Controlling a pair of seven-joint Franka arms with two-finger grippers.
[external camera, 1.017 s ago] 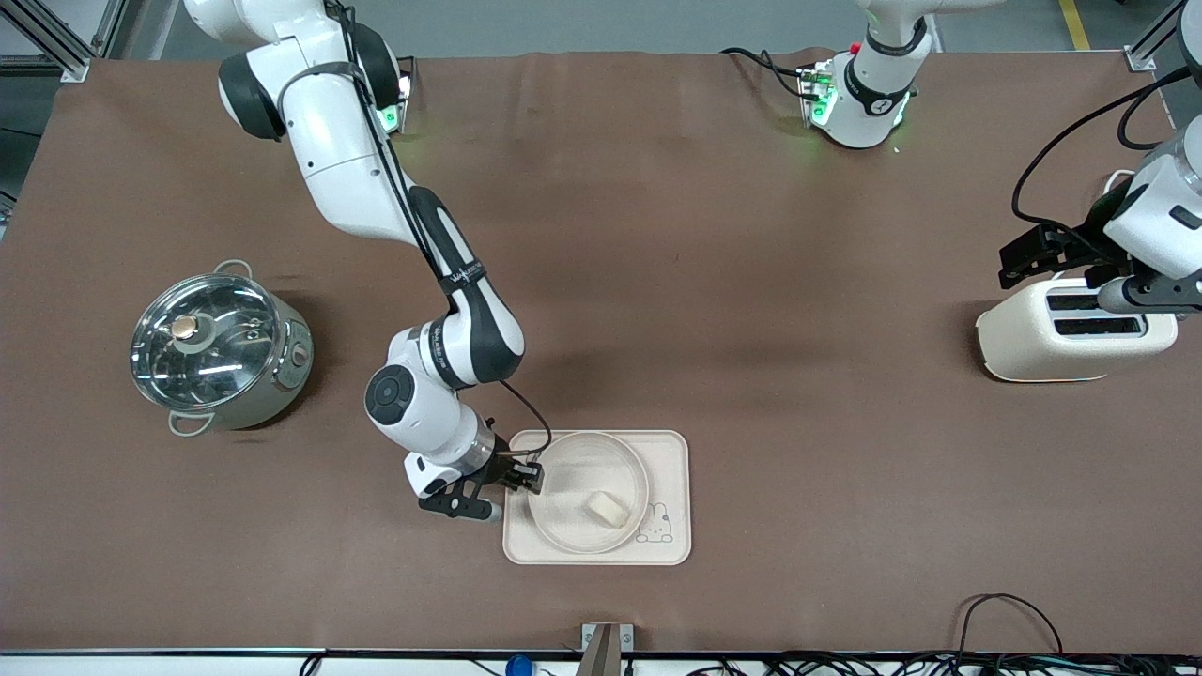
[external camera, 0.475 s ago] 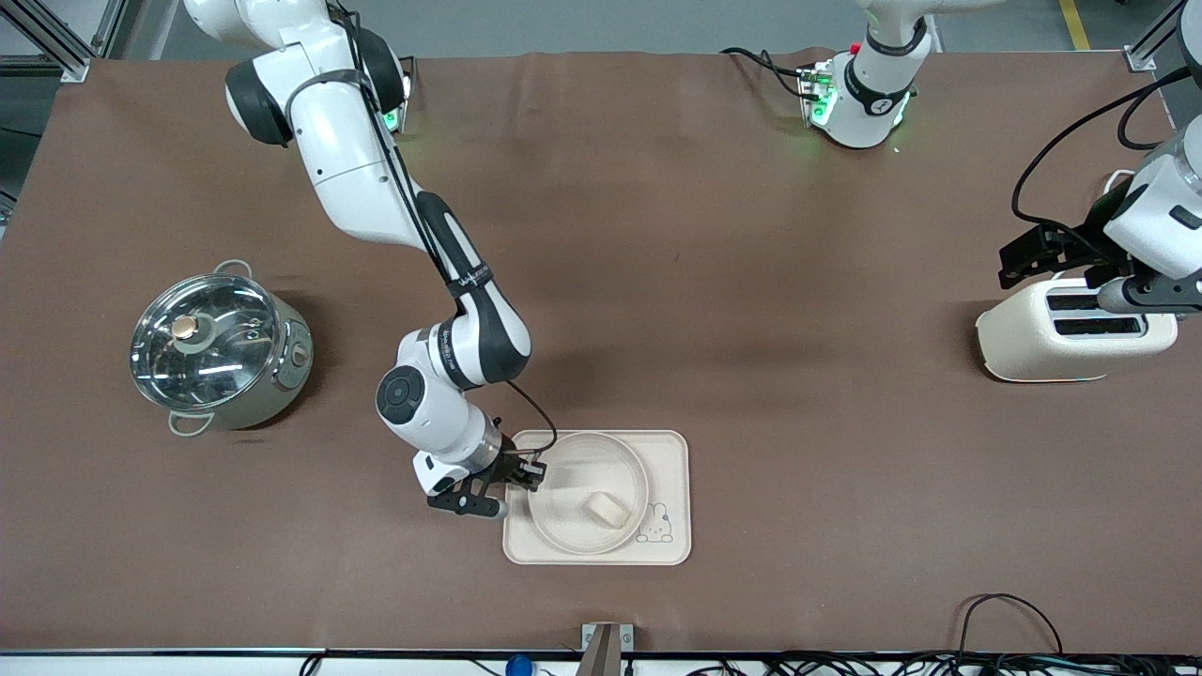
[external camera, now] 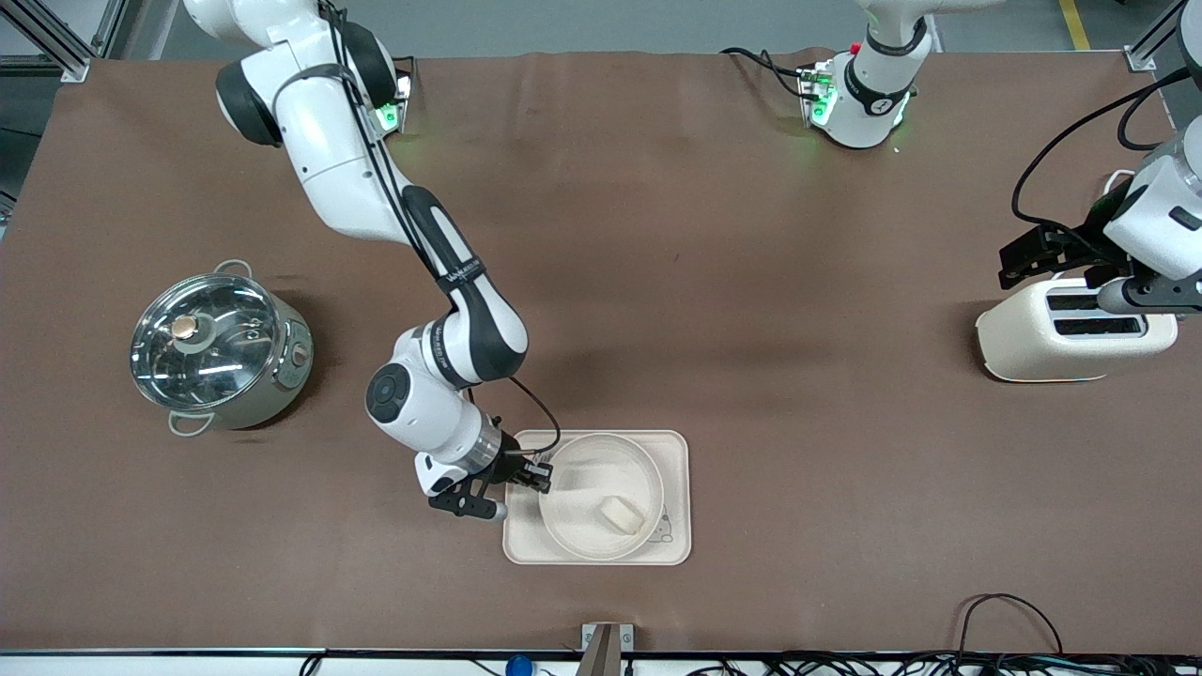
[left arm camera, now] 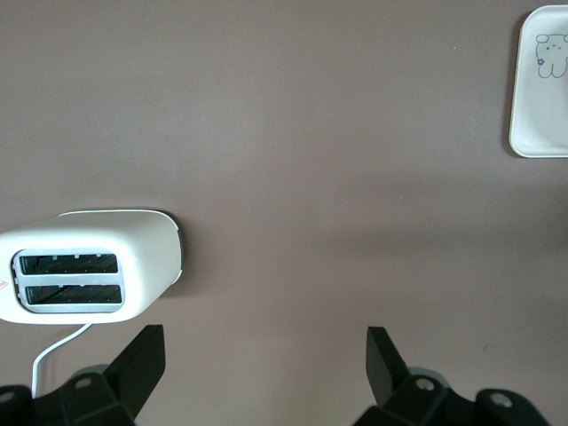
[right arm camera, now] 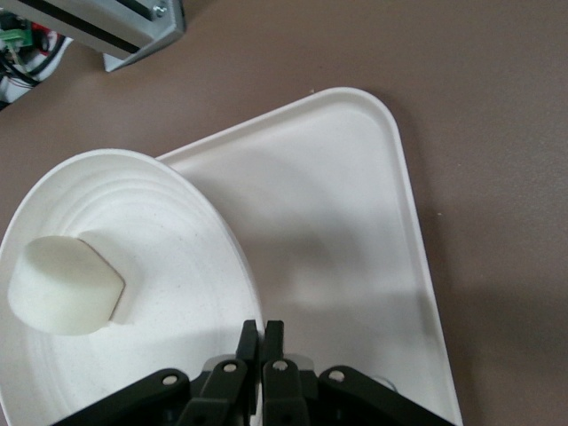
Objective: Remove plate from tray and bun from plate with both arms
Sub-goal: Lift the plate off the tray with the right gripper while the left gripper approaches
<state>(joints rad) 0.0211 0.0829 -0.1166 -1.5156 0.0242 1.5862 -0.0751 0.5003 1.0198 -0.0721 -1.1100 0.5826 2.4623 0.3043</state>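
The round cream-white plate [external camera: 587, 474] is held by its rim just above the rectangular rabbit tray [external camera: 678, 451]. The pale bun [external camera: 622, 514] lies on the plate, on the side away from the gripper. My right gripper [external camera: 543, 476] is shut on the plate's rim at the right arm's end of the tray. The right wrist view shows its closed fingers [right arm camera: 262, 330] on the rim, with the plate [right arm camera: 169, 240], the bun [right arm camera: 62, 284] and the tray [right arm camera: 355, 222]. My left gripper [external camera: 1019, 258] waits open and empty over the toaster, as the left wrist view [left arm camera: 266, 342] shows.
A steel pot with a glass lid [external camera: 221, 352] stands toward the right arm's end. A cream toaster [external camera: 1071, 329] stands at the left arm's end, also in the left wrist view [left arm camera: 89, 266]. The tray's corner [left arm camera: 540, 89] shows there too.
The plate with the bun has risen off the tray in my right gripper, shifted a little toward the left arm's end, and now covers part of the rabbit drawing. The left arm is still.
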